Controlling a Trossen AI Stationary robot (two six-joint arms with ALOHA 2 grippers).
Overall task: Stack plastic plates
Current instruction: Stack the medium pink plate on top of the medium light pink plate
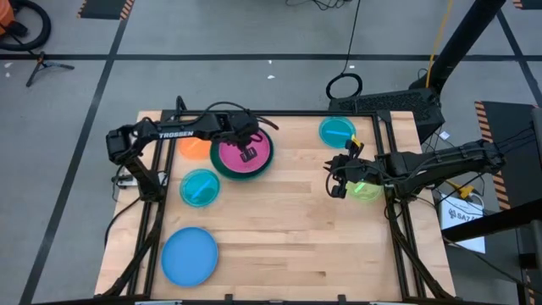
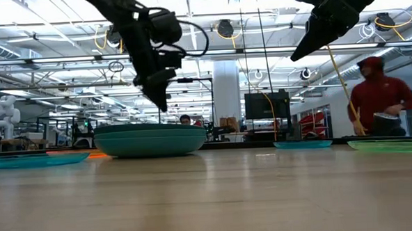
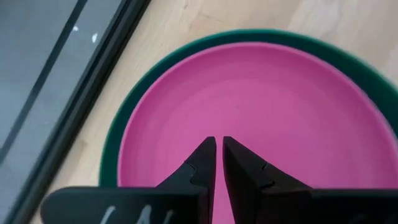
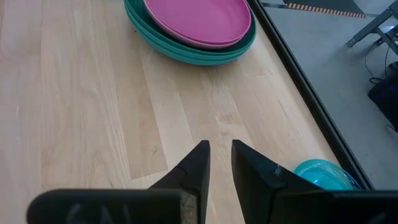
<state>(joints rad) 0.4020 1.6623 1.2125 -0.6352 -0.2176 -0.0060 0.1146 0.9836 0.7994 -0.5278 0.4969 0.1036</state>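
A magenta plate (image 1: pixel 243 152) lies on top of a stack of larger teal and dark green plates (image 4: pixel 186 53) at the table's far left. My left gripper (image 3: pixel 219 146) hangs just above the magenta plate (image 3: pixel 249 106), fingers shut and slanting down, clear of it in the low view (image 2: pixel 161 103). Lying singly on the table are an orange plate (image 1: pixel 193 146), a cyan plate (image 1: pixel 200 187), a blue plate (image 1: pixel 190 256), another cyan plate (image 1: pixel 337 131) and a lime plate (image 1: pixel 366 190). My right gripper (image 1: pixel 337 176) hovers high beside the lime plate, slightly open and empty.
Black frame rails (image 1: pixel 156 195) run along the table's left and right edges. Bare wood (image 1: pixel 296 229) fills the middle and near right of the table. In the room behind, a person in a red hoodie (image 2: pixel 379 97) stands at the right.
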